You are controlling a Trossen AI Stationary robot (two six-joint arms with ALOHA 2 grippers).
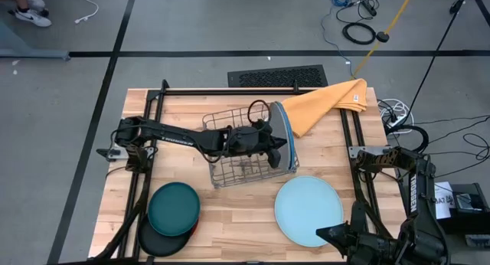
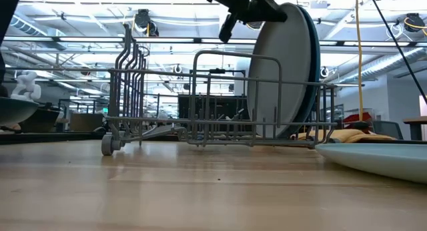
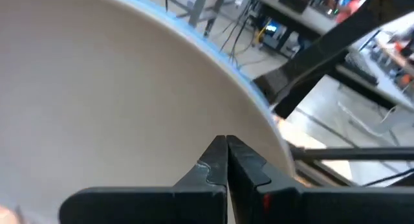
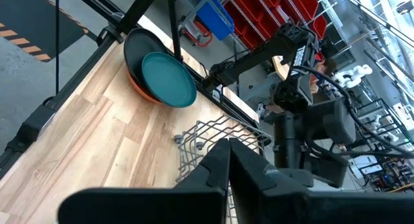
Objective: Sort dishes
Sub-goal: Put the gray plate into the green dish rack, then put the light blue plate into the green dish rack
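Left tool (image 1: 269, 145), fingers closed and empty, hovers against the grey plate (image 2: 277, 71) standing upright beside the bright blue plate (image 2: 312, 64) in the wire dish rack (image 1: 230, 169). Risk: a sideways nudge could topple both. Right tool (image 4: 228, 160), closed, waits near the pale blue plate (image 1: 308, 210) on the tabletop (image 1: 237, 219).

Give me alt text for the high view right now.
The left gripper reaches over the wire dish rack, beside two large plates standing upright in its right end. A pale blue plate lies flat nearby; the smaller plates sit stacked at front left.
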